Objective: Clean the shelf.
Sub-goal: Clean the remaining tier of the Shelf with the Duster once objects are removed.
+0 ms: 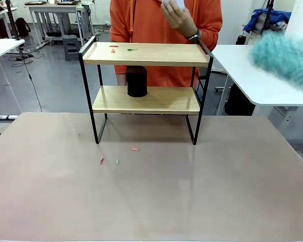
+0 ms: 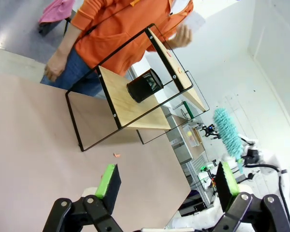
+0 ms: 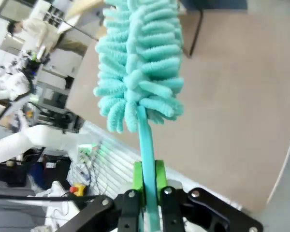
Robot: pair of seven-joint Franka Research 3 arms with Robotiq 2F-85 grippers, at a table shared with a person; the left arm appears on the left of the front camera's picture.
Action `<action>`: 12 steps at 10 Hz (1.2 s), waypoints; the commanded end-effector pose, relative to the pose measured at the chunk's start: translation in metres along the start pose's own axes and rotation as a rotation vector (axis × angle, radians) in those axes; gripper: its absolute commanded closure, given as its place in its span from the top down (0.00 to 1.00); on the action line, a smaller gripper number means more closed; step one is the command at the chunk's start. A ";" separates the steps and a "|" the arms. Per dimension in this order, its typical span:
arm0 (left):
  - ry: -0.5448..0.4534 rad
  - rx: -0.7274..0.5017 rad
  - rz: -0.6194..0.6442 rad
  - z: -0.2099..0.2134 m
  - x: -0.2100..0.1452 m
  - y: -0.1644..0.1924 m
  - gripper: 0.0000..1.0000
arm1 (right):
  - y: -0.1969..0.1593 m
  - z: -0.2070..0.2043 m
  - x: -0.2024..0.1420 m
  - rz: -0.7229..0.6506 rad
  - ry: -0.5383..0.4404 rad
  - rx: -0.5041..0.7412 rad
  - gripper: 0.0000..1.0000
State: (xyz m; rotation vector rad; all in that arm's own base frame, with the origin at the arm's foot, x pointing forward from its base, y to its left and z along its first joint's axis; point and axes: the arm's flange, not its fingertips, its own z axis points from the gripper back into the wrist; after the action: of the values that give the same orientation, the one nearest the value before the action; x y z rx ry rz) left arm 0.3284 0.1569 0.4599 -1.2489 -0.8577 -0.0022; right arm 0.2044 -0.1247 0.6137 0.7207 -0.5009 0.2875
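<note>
With left claw (image 2: 166, 182) released and empty, hangs above the table (image 2: 29, 145) on the near side of the shelf (image 1: 156, 54), probably left free to lift the cup (image 1: 137, 80) off the lower board. Finds the shelf just in front of the person, with scraps (image 1: 113, 49) on its top board toward the left end and a few more before its front legs, so nothing looks swept yet. Clenches right claw (image 3: 147, 178) on the duster (image 3: 135, 72) by its handle, fluffy head well right of the shelf at about top-board height, seemingly poised to brush across it.
</note>
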 end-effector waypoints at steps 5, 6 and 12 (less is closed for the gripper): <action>-0.006 -0.011 0.009 0.000 0.001 -0.003 1.00 | 0.145 -0.125 0.108 0.297 -0.007 -0.315 0.12; -0.006 -0.011 0.009 0.000 0.001 -0.003 1.00 | 0.144 -0.123 0.098 0.313 -0.019 -0.319 0.12; -0.006 -0.011 0.009 0.000 0.001 -0.003 1.00 | 0.169 -0.151 0.147 0.338 0.054 -0.387 0.12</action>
State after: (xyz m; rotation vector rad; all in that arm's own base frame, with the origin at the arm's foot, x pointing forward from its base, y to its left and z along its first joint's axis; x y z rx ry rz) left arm 0.3286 0.1568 0.4599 -1.2485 -0.8572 -0.0025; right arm 0.2878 0.0936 0.6764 0.2777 -0.6159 0.5334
